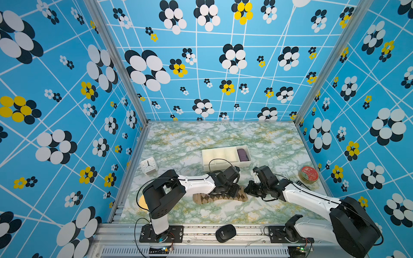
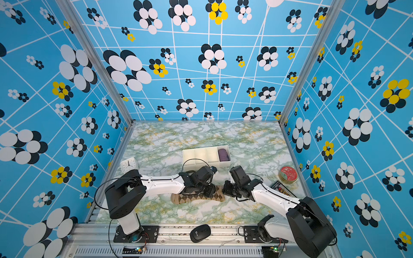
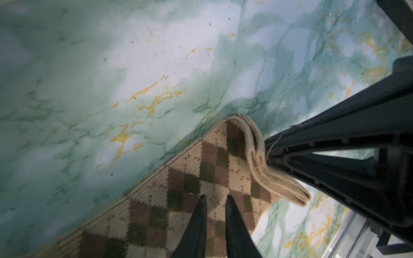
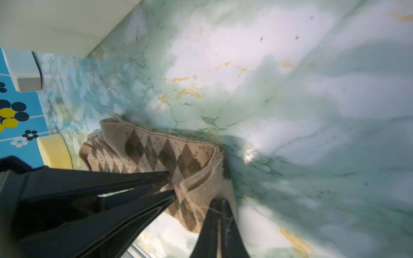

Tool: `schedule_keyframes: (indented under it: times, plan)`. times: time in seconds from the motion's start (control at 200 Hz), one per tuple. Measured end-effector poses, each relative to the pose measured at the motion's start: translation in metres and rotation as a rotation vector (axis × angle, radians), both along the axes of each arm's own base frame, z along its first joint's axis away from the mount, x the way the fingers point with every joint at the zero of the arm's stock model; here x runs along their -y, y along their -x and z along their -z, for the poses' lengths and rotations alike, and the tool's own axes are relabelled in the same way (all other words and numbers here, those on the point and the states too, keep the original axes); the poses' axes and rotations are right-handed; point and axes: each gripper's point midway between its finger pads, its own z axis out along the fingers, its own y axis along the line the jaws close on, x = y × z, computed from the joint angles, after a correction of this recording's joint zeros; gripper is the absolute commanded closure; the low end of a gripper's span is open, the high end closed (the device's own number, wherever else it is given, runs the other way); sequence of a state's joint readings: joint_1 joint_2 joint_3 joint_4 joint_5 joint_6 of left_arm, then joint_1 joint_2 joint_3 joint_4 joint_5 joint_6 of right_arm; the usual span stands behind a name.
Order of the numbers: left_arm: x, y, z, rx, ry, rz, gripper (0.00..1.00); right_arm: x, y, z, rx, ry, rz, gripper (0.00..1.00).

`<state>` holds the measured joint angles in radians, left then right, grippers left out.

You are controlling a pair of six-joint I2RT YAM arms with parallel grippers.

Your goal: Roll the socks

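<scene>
The right hand is clamped on the cream cuff end of two stacked tan knit socks with brown argyle diamonds, which lie on the green marbled desk near its front middle. The left hand sets its tips on them, a narrow gap apart; whether it pinches fabric is unclear. Behind, one white four-compartment plastic tray holds one purple fabric bundle.

Bright, even light fills both top views, where straight lines bow toward the frame edges, while in the wrist views the marbled surface blurs toward the borders, with a small glare spot and soft shadow right of the socks.
</scene>
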<state>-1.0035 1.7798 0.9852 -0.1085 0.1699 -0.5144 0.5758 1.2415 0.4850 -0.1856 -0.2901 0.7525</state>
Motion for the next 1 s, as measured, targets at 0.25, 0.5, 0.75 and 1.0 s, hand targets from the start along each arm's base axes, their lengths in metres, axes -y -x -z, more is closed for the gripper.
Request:
schedule_keyframes:
  times: [0.25,0.5,0.75,1.0]
  plan:
    - [0.000,0.000,0.000,-0.005,0.003,-0.002,0.81,-0.010,-0.004,-0.003,0.003,-0.049,0.005,0.91]
    - [-0.001,-0.001,0.000,-0.011,0.008,-0.003,0.82,-0.018,-0.009,-0.007,0.013,-0.083,0.013,0.91]
    - [-0.002,-0.003,-0.001,-0.013,0.009,-0.007,0.82,-0.022,-0.011,-0.001,0.003,-0.088,0.021,0.92]
    - [-0.001,-0.003,-0.001,-0.013,0.016,-0.005,0.82,-0.025,-0.015,0.006,-0.005,-0.093,0.032,0.92]
